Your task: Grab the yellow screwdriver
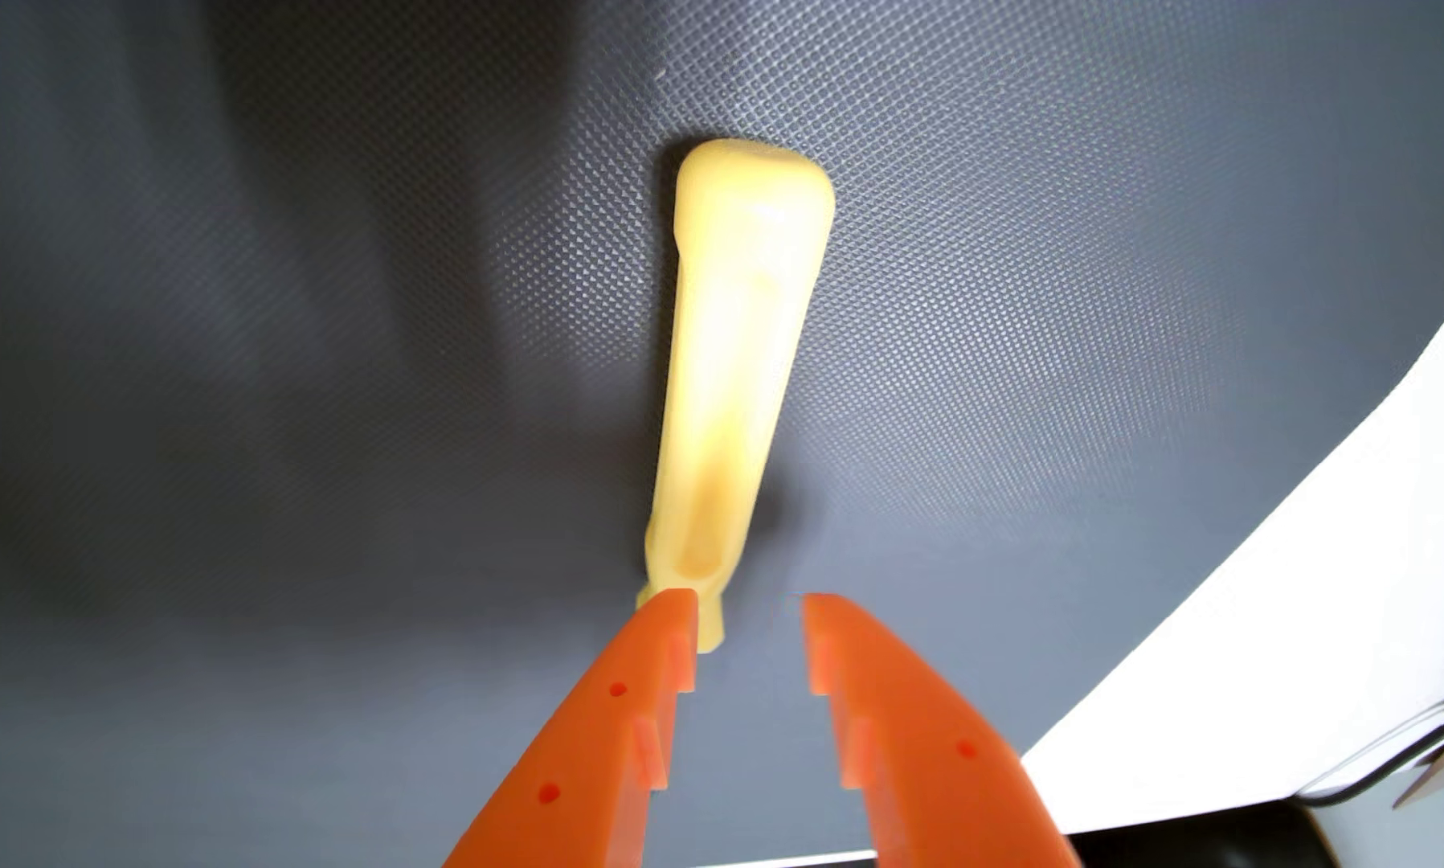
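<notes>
Wrist view: yellow screwdriver (735,375) lying flat on grey textured mat (284,334), narrow end at left fingertip of orange gripper (749,613). Jaws spread, gripping nothing. Approach looks nearly done; centring, closing, lifting not yet done

The wrist view holds one yellow screwdriver (731,375), lying lengthwise on one dark grey textured mat (284,417), its broad end far from the camera and its narrow end near. One gripper (750,622) comes in from the near edge, and it has two orange fingers (610,734), one left and one right, with a gap between them. To the right of the mat there is one white surface (1328,626), and one black cable (1369,780) crosses its near right corner.
</notes>
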`<action>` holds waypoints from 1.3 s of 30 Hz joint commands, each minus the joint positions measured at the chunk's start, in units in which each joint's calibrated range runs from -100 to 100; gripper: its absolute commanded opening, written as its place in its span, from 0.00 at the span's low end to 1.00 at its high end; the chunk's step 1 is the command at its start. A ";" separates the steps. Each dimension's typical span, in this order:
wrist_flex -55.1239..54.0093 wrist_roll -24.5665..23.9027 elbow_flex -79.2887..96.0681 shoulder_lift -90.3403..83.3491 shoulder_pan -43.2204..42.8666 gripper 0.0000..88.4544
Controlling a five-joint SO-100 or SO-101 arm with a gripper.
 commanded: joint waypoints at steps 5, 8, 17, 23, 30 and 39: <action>-0.11 1.00 -2.32 -0.38 0.52 0.18; -0.11 0.95 -1.78 -0.38 0.60 0.17; 5.26 0.95 -1.69 -0.38 0.60 0.17; 5.69 0.95 -1.69 0.22 0.60 0.18; 5.43 0.89 -1.60 0.64 0.60 0.18; 5.08 0.42 -1.78 3.78 0.60 0.18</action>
